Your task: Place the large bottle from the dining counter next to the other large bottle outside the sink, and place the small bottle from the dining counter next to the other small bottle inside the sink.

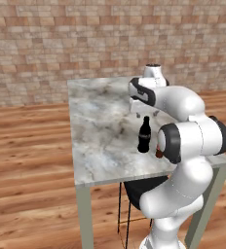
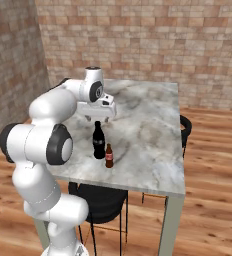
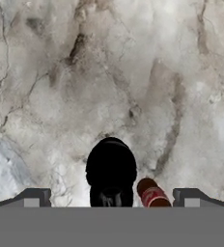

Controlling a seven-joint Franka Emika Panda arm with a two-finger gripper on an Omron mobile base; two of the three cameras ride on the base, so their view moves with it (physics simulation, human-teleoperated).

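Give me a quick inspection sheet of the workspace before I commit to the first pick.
Surface: dining counter, marbled stone top, pale legs.
Job's things: large black bottle upright near the counter's near edge; small brown bottle upright close beside it, gap not clear.
Clutter: nothing seen on the top.
Hand: hand open, hovering above the black bottle, holding nothing.
Cables: nothing seen.
Surroundings: black chair tucked under the counter, brick wall, wooden floor.
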